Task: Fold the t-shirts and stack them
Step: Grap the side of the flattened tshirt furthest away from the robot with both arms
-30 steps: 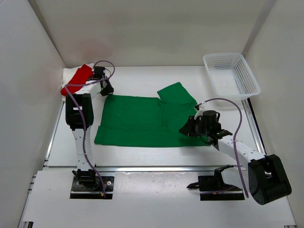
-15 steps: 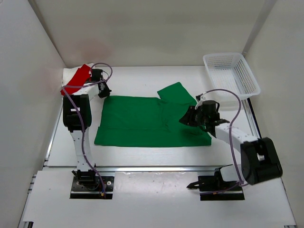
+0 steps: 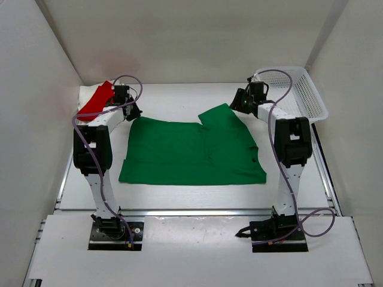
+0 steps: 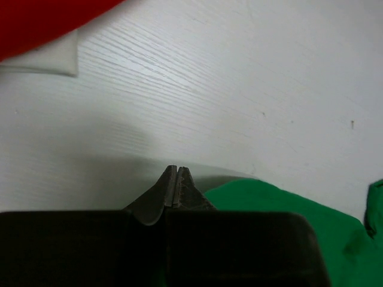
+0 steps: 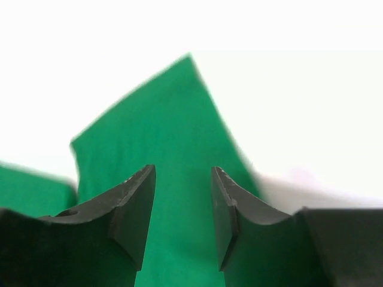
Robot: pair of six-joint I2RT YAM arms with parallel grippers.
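Note:
The green t-shirt (image 3: 191, 152) lies spread flat mid-table, its far right sleeve (image 3: 222, 116) sticking out toward the back. My right gripper (image 3: 236, 103) hovers open at that sleeve; in the right wrist view the green cloth (image 5: 161, 119) lies below the open gripper (image 5: 182, 179), with nothing held. My left gripper (image 3: 134, 112) sits at the shirt's far left corner, shut (image 4: 178, 170). The green corner (image 4: 281, 209) is pinched between the tips. The folded red t-shirt (image 3: 96, 100) rests on the cream-white one (image 3: 85, 92) at the far left.
A white mesh basket (image 3: 293, 92) stands at the back right, just behind the right arm. White walls close in the table on the left, back and right. A metal rail (image 3: 197, 210) runs along the near edge of the table.
The right arm swung from the shirt's near right side up to the far right sleeve, and its jaws opened. The left gripper shut and rose slightly at the far left corner.

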